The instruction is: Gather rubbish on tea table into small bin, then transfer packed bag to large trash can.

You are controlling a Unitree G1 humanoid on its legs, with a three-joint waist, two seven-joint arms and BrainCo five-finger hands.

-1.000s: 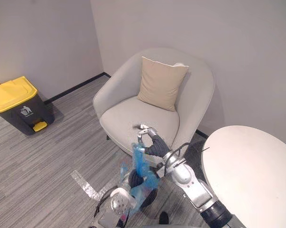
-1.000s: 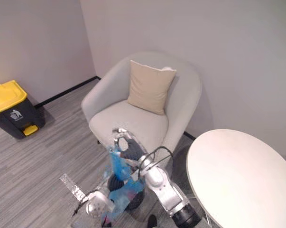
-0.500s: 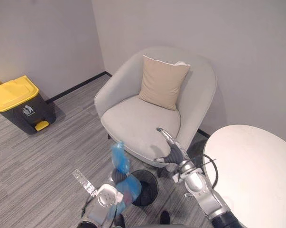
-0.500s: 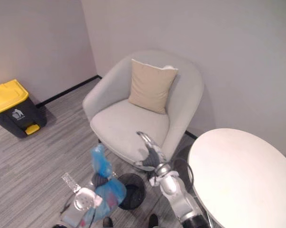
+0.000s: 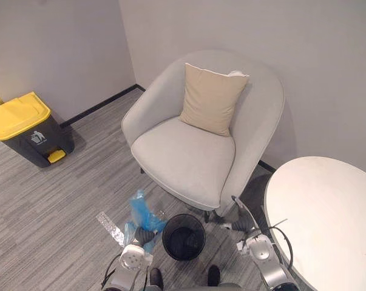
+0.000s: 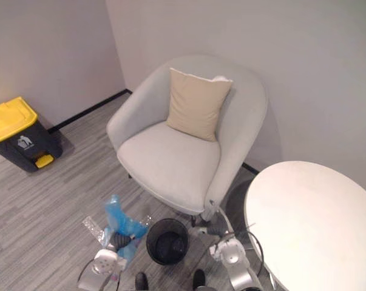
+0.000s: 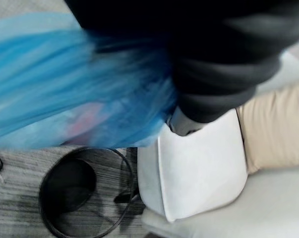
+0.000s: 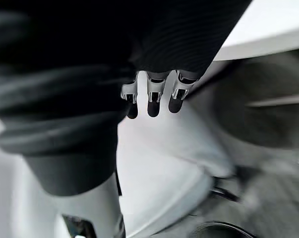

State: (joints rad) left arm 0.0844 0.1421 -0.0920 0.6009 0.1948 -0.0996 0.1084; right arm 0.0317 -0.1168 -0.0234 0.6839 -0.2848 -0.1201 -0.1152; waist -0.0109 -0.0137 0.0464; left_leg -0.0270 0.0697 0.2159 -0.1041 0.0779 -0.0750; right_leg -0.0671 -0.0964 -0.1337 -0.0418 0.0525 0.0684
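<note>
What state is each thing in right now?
blue bag: bunched, gripped at its neck
left hand: shut on that bag
right hand: open, holding nothing
small bin: upright on the floor
large trash can: lid shut
tea table: top bare

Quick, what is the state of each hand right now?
The left hand is shut on the blue bag.
The right hand is open, holding nothing.

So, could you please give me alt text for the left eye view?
The robot's left hand holds a blue bag beside a small black bin, in front of a grey armchair with a beige cushion. A yellow-lidded trash can stands by the left wall; a white table is at right.
</note>
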